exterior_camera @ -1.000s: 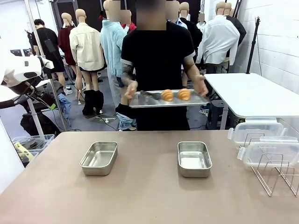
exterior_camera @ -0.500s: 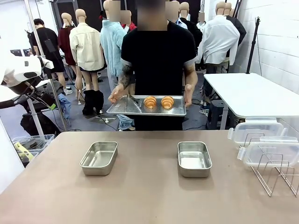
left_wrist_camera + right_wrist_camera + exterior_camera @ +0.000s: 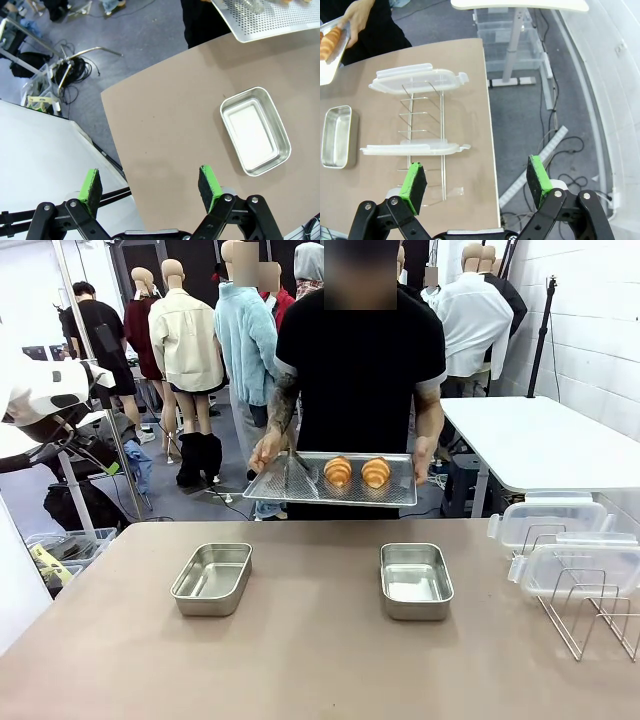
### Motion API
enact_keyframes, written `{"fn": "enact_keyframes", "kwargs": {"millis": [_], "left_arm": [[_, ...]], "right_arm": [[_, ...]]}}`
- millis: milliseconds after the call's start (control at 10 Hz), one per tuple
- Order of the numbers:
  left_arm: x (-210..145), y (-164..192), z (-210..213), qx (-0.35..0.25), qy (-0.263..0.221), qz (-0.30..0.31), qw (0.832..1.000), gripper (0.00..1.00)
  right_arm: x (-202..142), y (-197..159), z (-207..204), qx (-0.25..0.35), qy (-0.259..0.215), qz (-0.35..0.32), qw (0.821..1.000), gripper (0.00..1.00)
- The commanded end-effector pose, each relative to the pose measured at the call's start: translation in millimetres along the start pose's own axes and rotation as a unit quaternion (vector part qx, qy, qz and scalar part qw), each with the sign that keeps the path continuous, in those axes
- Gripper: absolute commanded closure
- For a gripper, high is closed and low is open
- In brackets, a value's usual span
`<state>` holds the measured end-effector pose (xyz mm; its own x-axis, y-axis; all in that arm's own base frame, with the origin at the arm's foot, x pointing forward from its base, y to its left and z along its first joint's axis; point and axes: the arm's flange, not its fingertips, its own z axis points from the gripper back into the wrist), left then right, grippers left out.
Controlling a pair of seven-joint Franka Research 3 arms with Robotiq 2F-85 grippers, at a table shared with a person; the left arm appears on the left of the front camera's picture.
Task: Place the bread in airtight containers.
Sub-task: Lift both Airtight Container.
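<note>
Two golden-brown bread rolls (image 3: 357, 472) lie side by side on a perforated steel tray (image 3: 290, 482) that a person holds in both hands beyond the table's far edge. One roll (image 3: 330, 40) shows at the right wrist view's left edge. Two lidless steel containers rest on the brown table, one at the left (image 3: 212, 579) (image 3: 255, 131) and one at the right (image 3: 415, 581) (image 3: 338, 136). My left gripper (image 3: 150, 186) hangs open high over the table's left edge. My right gripper (image 3: 477, 182) is open above the table's right edge, holding nothing.
Two clear snap lids (image 3: 552, 520) (image 3: 578, 568) stand in a wire rack (image 3: 588, 612) at the table's right end; the same lids (image 3: 415, 79) (image 3: 412, 148) appear in the right wrist view. Metal tongs (image 3: 303, 466) lie on the tray. A white table (image 3: 540, 440) stands behind.
The person has brought the tray lower and then closer to the table's far edge, shifting it left, then slightly right. Both containers and both arms stay put.
</note>
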<state>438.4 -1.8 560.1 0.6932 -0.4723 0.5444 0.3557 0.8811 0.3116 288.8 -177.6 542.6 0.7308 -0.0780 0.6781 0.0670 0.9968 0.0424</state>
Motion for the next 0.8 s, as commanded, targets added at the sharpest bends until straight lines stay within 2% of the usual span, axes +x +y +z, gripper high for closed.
{"fn": "enact_keyframes", "kwargs": {"millis": [0, 700], "left_arm": [[-2.9, 1.6, 0.8, 0.003, 0.001, -0.007, 1.000, 0.00], [-2.9, 1.6, 0.8, 0.003, 0.001, -0.007, 1.000, 0.00]], "right_arm": [[-2.5, -1.1, -2.0, 0.006, 0.004, 0.002, 1.000, 0.00], [-2.5, -1.1, -2.0, 0.006, 0.004, 0.002, 1.000, 0.00]]}}
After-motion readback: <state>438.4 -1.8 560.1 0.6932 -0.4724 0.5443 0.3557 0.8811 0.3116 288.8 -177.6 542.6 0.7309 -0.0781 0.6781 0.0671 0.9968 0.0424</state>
